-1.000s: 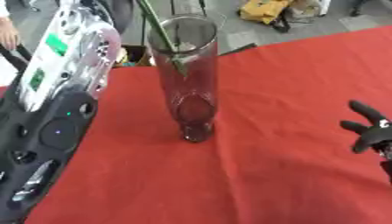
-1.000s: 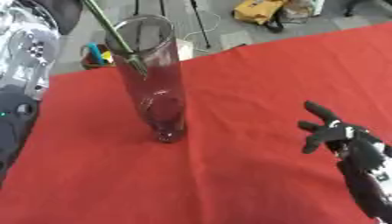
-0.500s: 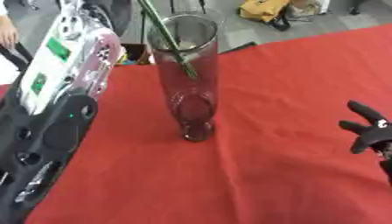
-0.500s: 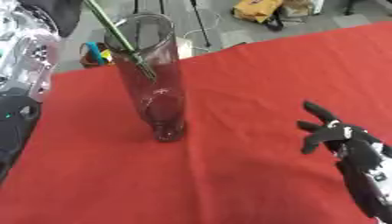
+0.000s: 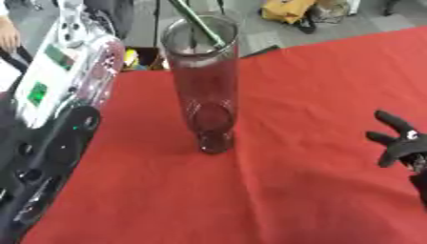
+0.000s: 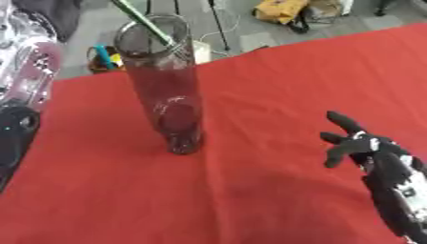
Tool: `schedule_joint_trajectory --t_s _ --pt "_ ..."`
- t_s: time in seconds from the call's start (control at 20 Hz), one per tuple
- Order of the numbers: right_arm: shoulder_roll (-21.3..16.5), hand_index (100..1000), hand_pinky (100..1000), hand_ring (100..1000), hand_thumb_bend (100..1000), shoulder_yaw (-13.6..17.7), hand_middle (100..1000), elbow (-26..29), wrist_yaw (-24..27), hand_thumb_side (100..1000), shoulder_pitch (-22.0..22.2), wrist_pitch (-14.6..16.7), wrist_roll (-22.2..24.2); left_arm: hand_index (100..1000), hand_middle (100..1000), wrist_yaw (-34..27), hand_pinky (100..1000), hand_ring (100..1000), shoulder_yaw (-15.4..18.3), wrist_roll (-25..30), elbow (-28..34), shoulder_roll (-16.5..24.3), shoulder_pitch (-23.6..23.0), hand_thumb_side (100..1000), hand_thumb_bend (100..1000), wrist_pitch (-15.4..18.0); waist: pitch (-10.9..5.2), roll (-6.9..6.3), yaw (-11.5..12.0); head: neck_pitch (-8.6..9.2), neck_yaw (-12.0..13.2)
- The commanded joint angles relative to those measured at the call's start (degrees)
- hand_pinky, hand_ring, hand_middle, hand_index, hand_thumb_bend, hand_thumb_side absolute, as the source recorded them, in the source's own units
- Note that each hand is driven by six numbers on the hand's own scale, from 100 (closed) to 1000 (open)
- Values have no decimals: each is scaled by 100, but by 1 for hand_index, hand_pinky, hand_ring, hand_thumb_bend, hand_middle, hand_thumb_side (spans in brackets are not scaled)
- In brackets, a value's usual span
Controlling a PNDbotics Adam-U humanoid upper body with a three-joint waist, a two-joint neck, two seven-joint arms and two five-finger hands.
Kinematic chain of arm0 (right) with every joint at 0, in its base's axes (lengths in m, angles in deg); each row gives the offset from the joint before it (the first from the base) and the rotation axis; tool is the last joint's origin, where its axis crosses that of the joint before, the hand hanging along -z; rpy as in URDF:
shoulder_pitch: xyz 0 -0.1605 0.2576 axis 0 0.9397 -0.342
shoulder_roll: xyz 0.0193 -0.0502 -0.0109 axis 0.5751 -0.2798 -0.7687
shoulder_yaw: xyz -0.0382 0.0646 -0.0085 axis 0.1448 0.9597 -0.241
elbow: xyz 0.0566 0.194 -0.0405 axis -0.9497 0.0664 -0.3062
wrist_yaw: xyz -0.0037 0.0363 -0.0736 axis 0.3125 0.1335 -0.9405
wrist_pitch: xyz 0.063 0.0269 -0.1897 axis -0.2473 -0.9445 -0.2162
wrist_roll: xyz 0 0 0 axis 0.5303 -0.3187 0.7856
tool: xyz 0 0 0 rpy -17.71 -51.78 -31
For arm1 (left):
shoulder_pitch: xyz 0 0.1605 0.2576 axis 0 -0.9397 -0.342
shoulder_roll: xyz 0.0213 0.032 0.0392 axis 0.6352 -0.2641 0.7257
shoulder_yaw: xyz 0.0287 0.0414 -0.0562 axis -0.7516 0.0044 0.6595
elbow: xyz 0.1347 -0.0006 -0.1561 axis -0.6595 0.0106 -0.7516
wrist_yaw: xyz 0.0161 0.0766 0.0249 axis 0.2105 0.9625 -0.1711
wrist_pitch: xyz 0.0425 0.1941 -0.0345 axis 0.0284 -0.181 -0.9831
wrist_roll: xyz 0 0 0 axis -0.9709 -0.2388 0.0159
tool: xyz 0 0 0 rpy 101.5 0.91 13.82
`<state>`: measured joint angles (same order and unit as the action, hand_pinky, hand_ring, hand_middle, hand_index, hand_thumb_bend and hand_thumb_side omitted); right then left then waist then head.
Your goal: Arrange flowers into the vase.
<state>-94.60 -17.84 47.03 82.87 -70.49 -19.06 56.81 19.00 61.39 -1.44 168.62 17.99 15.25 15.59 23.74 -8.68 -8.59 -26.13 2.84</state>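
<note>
Right hand (image 6: pixel 360 147) hovers open and empty above the red bench (image 6: pixel 250 190), well right of the upright vase (image 5: pixel 203 86), where 1 green stem (image 5: pixel 198 22) enters the mouth; lower it straight, clear of the rim, without tipping the vase.

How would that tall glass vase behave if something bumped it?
The vase would probably tip easily: it is tall and narrow on a small base. It looks like clear glass, so likely fragile and slippery. The green stem leaning in its mouth may add slight sideways pull.
</note>
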Motion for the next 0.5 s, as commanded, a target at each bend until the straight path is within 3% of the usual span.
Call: schedule_joint_trajectory --t_s 0.05,0.5 --pt "-32 664 895 1000 100 18 488 114 -36 908 -23 -3 10 197 100 293 100 100 60 111 26 196 71 840 100 4 -119 57 18 12 -24" --pt "-31 665 897 1000 100 21 487 114 -57 909 -2 -26 13 240 100 1234 100 100 38 852 -91 322 2 804 100 -68 -136 40 44 -13 -43"
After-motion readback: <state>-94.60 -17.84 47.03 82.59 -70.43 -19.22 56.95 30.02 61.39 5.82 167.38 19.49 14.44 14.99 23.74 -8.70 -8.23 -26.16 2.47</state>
